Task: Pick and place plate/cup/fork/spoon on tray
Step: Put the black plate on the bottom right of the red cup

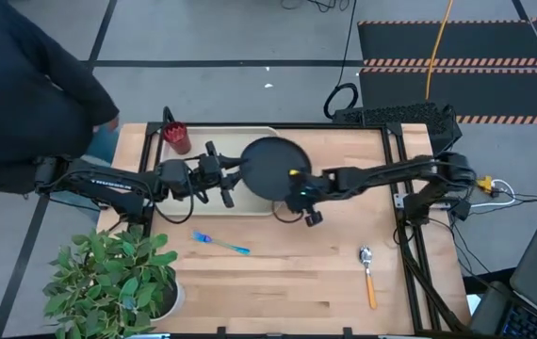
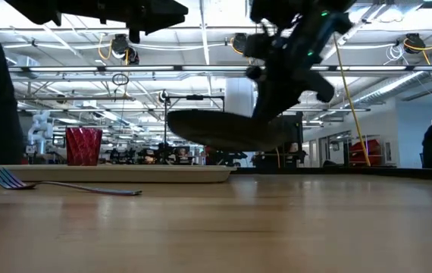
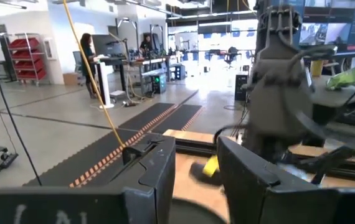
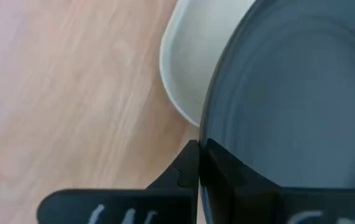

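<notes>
Two pincers over the wooden table (image 1: 278, 273): right (image 1: 296, 195) pinching the plate (image 1: 270, 168), left (image 1: 219, 175) apparently spread.

Count on the wooden table (image 1: 278, 273): one beige rectangular plastic tray (image 1: 193, 202), one round matte black plate (image 1: 270, 168), one small dark red cup (image 1: 176, 137). One slim blue metal fork (image 1: 219, 243), one spoon with silver bowl and orange handle (image 1: 368, 275), one leafy green potted plant (image 1: 118, 278). Two dark robot arms, one pincer each: left pincer (image 1: 223, 177), right pincer (image 1: 295, 193).
</notes>
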Robot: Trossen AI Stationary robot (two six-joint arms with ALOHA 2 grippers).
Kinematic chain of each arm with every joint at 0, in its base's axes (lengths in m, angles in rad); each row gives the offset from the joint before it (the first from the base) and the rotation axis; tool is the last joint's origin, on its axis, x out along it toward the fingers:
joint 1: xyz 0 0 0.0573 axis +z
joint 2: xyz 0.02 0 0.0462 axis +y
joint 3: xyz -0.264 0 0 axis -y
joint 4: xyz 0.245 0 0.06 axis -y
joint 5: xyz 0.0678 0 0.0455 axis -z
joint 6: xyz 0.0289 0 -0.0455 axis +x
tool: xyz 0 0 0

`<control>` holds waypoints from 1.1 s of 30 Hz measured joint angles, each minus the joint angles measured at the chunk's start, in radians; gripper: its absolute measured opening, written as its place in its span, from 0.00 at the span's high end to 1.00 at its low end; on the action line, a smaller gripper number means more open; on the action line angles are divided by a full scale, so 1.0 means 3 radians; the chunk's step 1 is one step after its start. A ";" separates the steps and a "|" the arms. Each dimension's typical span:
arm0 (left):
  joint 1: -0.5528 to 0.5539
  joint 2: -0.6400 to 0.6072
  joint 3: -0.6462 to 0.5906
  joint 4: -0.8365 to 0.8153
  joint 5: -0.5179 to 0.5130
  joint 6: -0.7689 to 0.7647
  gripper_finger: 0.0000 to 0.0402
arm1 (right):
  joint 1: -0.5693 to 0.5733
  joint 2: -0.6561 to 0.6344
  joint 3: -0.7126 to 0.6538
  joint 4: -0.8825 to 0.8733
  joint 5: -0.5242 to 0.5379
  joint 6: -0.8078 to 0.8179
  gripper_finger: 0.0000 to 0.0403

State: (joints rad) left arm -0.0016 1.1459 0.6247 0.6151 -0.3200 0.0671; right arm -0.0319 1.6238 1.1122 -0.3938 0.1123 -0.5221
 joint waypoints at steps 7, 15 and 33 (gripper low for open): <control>-0.0120 -0.0341 0.0000 -0.0436 -0.0001 -0.0035 0.70 | -0.0039 0.0602 0.0591 -0.0019 -0.0237 -0.0330 1.00; -0.0200 -0.0508 0.0000 -0.0660 -0.0011 -0.0114 0.70 | -0.0046 0.1112 0.1140 -0.0015 -0.0398 -0.0725 1.00; -0.0203 -0.0506 0.0000 -0.0667 -0.0011 -0.0153 0.70 | -0.0196 0.1453 0.1331 0.0503 -0.0683 -0.1019 1.00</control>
State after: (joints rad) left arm -0.0624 0.9939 0.6247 0.4151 -0.3232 0.0212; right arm -0.0907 2.0598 1.5116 -0.2430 -0.0926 -0.8278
